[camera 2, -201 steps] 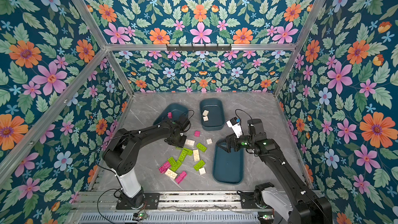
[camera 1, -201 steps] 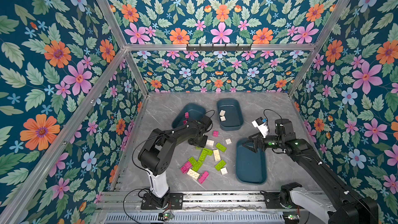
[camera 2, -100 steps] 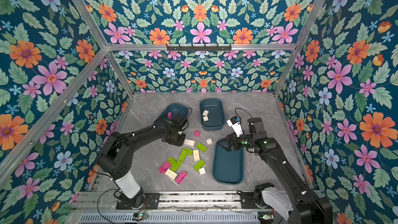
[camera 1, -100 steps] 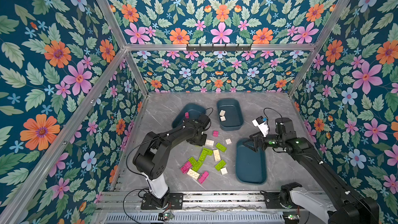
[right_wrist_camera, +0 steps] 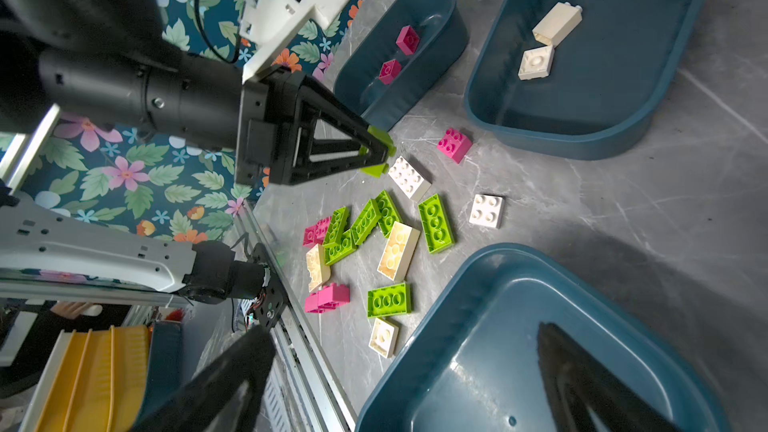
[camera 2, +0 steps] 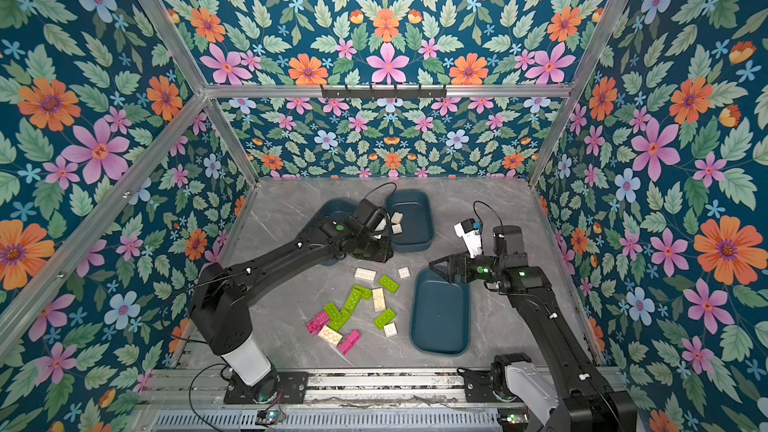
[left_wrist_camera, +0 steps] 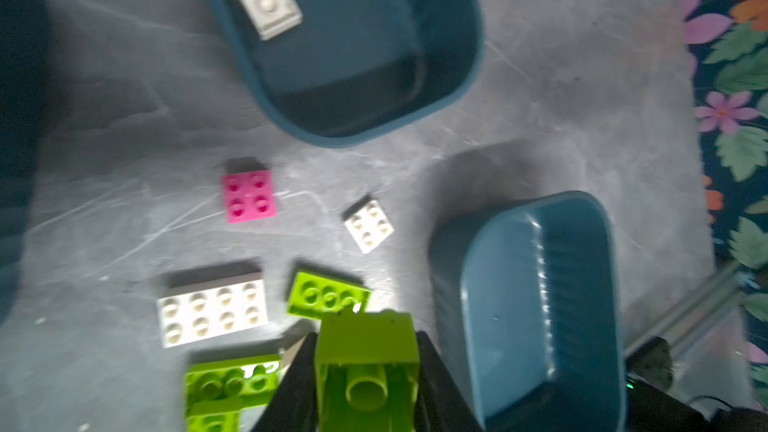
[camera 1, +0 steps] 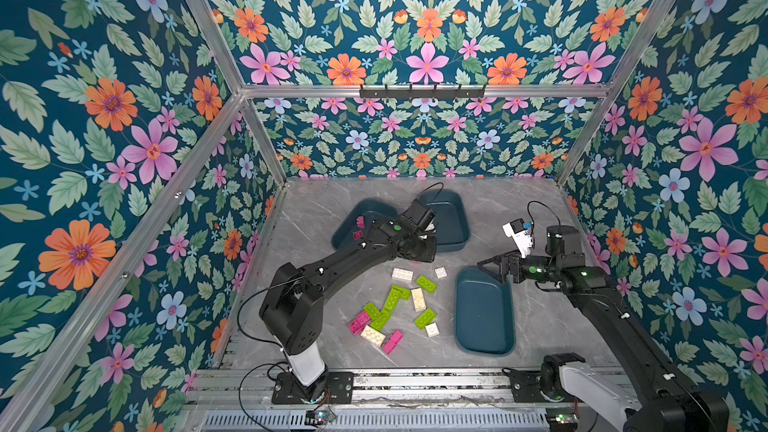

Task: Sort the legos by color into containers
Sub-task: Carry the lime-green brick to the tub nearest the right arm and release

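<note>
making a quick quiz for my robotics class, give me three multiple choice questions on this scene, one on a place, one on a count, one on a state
1. The right end effector hovers over:
A) the empty tub
B) the loose pile
C) the cream-brick tub

2. Pink bricks in the far-left tub:
A) one
B) two
C) four

3. The left end effector is:
A) open, empty
B) shut on a lime green brick
C) shut on a cream brick

Key:
1 A, the right wrist view shows that tub's bare floor right below it.
2 B, two lie inside.
3 B, the left wrist view shows the green brick clamped in it.
</note>
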{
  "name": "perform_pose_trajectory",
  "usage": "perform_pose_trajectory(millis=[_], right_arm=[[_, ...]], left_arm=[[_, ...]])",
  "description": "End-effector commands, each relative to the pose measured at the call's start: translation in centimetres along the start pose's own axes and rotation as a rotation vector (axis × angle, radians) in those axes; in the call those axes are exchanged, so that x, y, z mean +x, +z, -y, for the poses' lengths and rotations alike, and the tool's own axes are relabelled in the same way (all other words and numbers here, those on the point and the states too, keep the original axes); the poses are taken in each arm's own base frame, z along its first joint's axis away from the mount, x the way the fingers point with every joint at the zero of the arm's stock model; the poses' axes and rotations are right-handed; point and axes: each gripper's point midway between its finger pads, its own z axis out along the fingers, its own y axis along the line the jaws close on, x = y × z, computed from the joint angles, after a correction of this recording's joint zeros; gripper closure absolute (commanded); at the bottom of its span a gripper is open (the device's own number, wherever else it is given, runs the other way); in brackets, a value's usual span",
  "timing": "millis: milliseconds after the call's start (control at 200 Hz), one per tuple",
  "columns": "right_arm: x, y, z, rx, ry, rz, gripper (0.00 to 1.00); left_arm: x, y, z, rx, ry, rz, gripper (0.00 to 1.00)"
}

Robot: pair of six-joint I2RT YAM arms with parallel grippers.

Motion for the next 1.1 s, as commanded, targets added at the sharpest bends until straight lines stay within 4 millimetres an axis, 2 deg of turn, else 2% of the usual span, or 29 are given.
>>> perform_pose_trajectory(millis=[0, 135, 365, 505, 580, 655, 765, 915, 1095], right_arm=[[0.8, 0.0, 0.3, 0.007, 0.073, -0.025, 0.01], [1.4, 0.0, 0.7, 0.025, 0.094, -0.032, 0.01], [2.0, -0.2, 1.0, 0.045, 0.092, -0.030, 0.01], [2.2, -0.3, 0.9, 0.050, 0.087, -0.031, 0.01], [2.2, -0.3, 0.8, 0.047, 0.083, -0.030, 0.01], [2.1, -0.3, 0.6, 0.038, 0.081, -0.029, 0.01], [2.0, -0.3, 0.2, 0.016, 0.075, -0.027, 0.01], [1.7, -0.2, -0.5, -0.034, 0.070, -0.024, 0.01], [1.4, 0.0, -0.9, -0.071, 0.064, -0.020, 0.01]], left_arm=[[0.2, 0.6, 4.1, 0.110, -0.013, 0.013, 0.67], [2.2, 2.0, 6.6, 0.164, -0.006, -0.005, 0.67], [4.3, 4.0, 8.5, 0.205, -0.019, -0.021, 0.63], [4.3, 4.7, 7.9, 0.180, -0.025, -0.010, 0.50], [3.9, 4.4, 7.6, 0.161, -0.027, 0.004, 0.36], [3.3, 3.5, 7.2, 0.145, -0.020, 0.012, 0.31], [2.7, 2.1, 5.1, 0.084, -0.010, 0.018, 0.30], [2.8, -0.2, 0.1, -0.068, 0.010, -0.002, 0.29], [4.0, -2.2, -6.0, -0.214, -0.093, -0.022, 0.27]])
